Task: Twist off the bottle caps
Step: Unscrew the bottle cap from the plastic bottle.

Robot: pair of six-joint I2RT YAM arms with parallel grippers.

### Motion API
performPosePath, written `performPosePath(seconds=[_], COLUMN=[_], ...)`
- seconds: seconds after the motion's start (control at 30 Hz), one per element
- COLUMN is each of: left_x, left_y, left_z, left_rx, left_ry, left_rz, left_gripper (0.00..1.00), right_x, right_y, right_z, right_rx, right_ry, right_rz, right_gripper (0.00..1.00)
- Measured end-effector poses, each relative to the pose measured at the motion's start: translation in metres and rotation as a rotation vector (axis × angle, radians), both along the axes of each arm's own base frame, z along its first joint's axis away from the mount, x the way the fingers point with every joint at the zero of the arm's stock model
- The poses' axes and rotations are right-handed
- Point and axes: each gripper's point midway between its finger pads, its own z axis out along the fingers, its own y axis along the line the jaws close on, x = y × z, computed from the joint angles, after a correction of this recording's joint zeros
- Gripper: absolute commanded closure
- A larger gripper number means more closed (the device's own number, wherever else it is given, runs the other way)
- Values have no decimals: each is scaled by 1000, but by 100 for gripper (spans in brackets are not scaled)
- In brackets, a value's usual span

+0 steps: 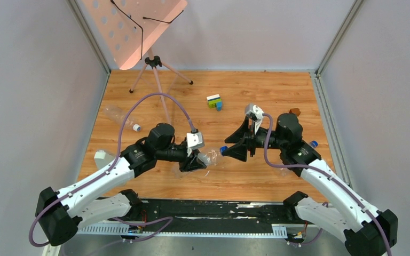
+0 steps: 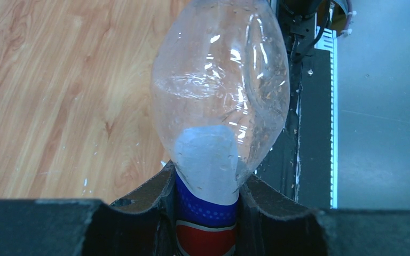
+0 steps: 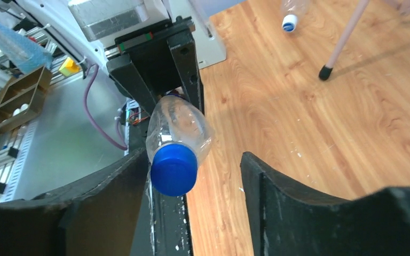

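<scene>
Unscrewing is the step in hand, on one bottle. We see the left gripper (image 1: 195, 161) clamped shut on the labelled body of the bottle (image 2: 221, 90), holding it on its side over the table (image 1: 277, 101), near the middle, neck pointing right. Its dark blue cap (image 3: 174, 169) sits between the fingers of the right gripper (image 1: 234, 148), whose jaws stand apart: the cap lies close against one finger, with a clear gap to the other. We judge the next move calls for centring on the cap, closing firmly, then twisting while the left holds steady.
</scene>
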Motion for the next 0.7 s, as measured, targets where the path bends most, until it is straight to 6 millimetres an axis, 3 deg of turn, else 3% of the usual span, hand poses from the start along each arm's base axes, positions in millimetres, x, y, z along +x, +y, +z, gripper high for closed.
performPosePath(seconds=[0.13,0.37,0.53,0.7], left_x=[1,22,27,28], left_y=[-1,1,-4,-2], left_z=[0,-11,-12,-9], left_rx=[0,60,69,68], left_ry=[-8,-35,-130,-215], left_rz=[3,100,151,196], left_gripper=[96,100,100,100], right_x=[2,14,34,35], right_y=[-7,-23,-17,0], right_z=[15,31,6,-31], right_rx=[31,109,95,21], right_ry=[-9,99,391,685], right_rz=[-85,-294,-401,-367], right_gripper=[23,22,27,31])
